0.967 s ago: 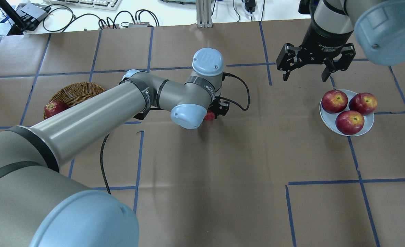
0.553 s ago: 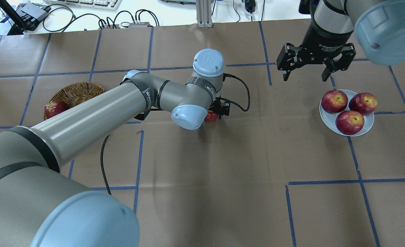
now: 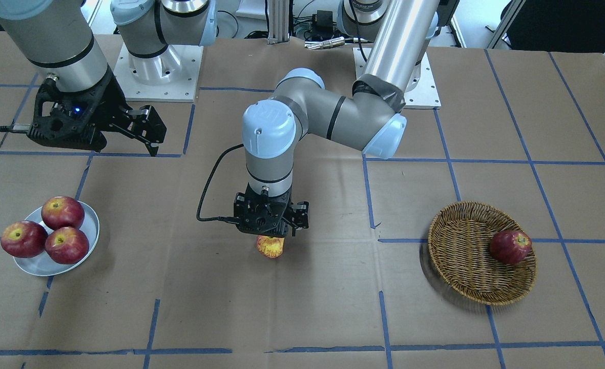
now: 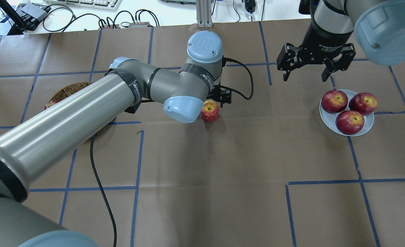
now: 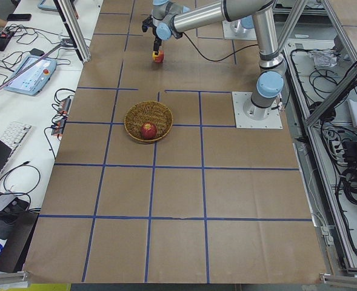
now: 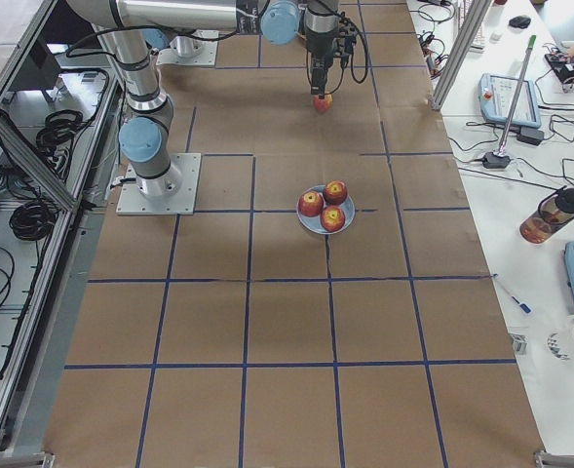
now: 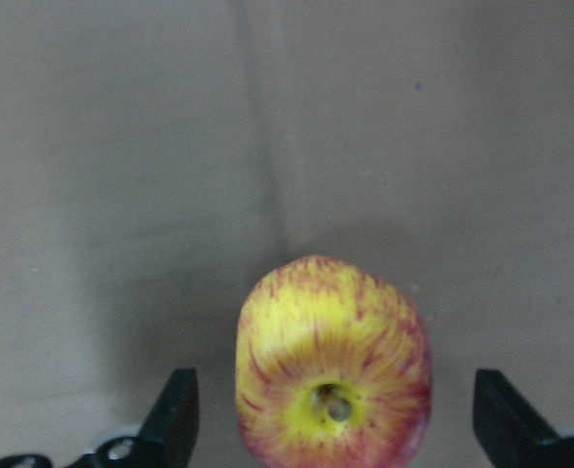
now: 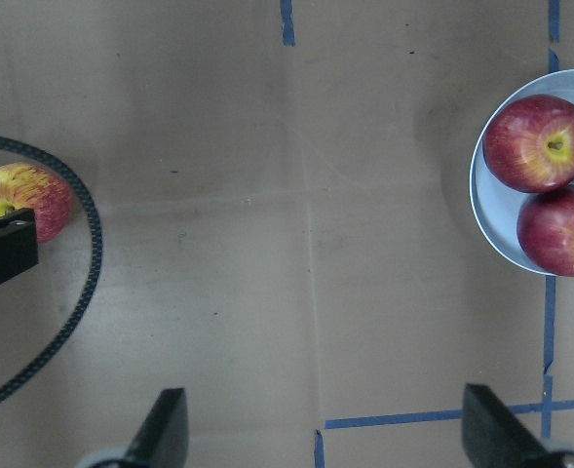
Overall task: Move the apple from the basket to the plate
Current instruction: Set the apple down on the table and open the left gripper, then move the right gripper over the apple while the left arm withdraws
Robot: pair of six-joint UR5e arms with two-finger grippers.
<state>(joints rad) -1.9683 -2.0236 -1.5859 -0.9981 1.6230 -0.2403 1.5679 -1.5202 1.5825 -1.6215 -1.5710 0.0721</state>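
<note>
The yellow-streaked apple (image 4: pixel 210 110) stands upright on the brown paper at mid-table, outside the basket and the plate; it also shows in the front view (image 3: pixel 270 246). My left gripper (image 3: pixel 271 231) hangs open just above it. In the left wrist view the fingers (image 7: pixel 174 414) stand on either side of the apple (image 7: pixel 330 366) without touching it. The wicker basket (image 3: pixel 461 256) holds one dark red apple (image 3: pixel 510 246). The plate (image 4: pixel 369 122) carries three dark red apples. My right gripper (image 4: pixel 304 78) is open and empty, behind the plate.
A black cable (image 4: pixel 101 185) runs from the left wrist across the table on the basket's side. The left arm hides most of the basket (image 4: pixel 68 89) in the overhead view. Blue tape lines grid the paper.
My left arm has risen and drawn back from the apple, which stays on the table and now shows fully. The right arm has not moved.
</note>
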